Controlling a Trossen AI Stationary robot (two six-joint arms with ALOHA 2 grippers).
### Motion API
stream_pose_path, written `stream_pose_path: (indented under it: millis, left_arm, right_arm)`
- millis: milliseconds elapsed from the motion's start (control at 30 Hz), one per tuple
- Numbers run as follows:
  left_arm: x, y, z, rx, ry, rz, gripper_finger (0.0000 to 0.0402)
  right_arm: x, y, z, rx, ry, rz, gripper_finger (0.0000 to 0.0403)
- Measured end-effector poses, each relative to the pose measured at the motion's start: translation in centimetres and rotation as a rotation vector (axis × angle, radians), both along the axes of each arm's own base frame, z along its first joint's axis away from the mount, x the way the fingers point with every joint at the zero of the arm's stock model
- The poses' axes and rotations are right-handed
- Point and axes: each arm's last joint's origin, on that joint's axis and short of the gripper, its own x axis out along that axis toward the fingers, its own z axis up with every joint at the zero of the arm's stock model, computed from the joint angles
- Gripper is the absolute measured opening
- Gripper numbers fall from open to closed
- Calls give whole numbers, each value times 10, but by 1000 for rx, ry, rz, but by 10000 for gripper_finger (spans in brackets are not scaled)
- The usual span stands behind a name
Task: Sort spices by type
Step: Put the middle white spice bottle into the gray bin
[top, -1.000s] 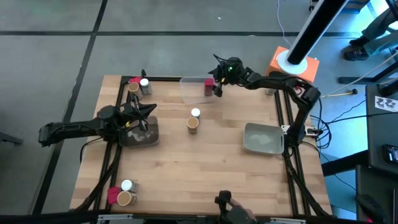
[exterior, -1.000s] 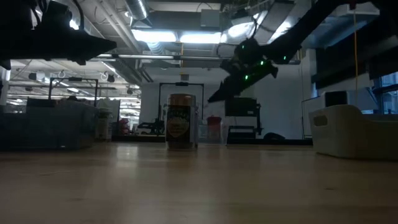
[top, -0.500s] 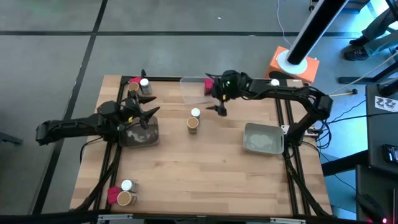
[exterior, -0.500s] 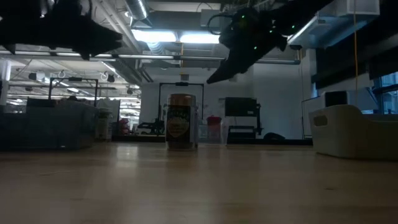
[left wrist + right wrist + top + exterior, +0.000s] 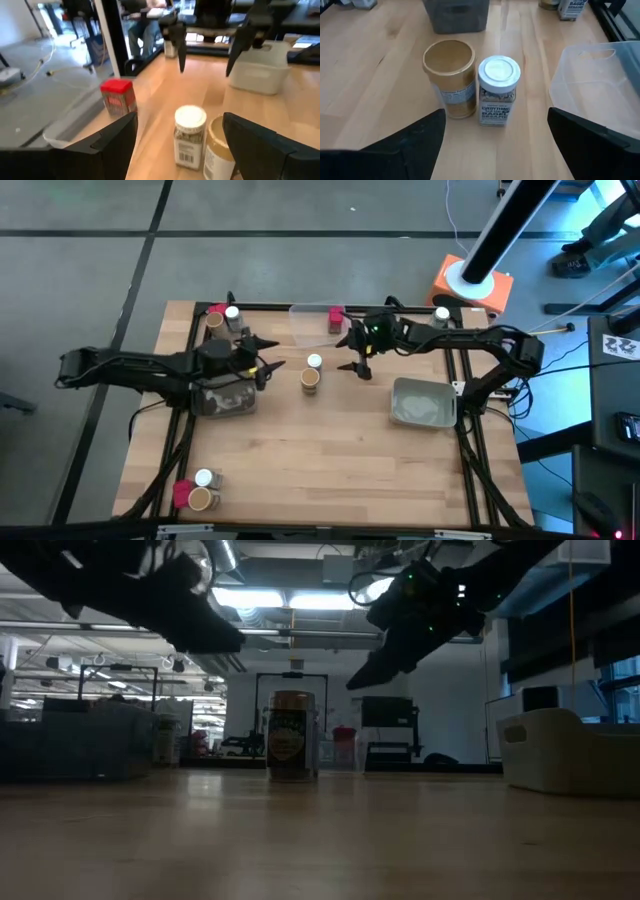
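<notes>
In the middle of the table we see two spices standing upright and touching: a clear jar with a white cap and, just beside it, a tan cylinder. In the low view only the tan cylinder shows clearly.

A red-capped spice jar sits in the clear plastic tray at the far edge. Three more spices cluster at the far left corner, and another three at the near left corner.

The right gripper hovers above the table just right of the middle pair, its fingers spread wide and holding nothing. We find the left gripper just left of the pair, over the right edge of the dark bin, partly open and empty. Both sets of fingers point toward the two containers between them.

A grey bin rests near the table's right edge, well apart from the pair.
</notes>
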Motion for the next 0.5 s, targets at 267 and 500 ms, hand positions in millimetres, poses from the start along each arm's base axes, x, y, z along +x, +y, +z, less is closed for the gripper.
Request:
stream_pose_path:
  millis: [267,500]
  left_arm:
    - [13,2,-18,-37,67,2,280]
    - [20,3,-27,-24,99,-1,280]
  right_arm:
    - [13,6,-18,-1,-16,-2,348]
    - [26,10,-34,-100,2,-112,348]
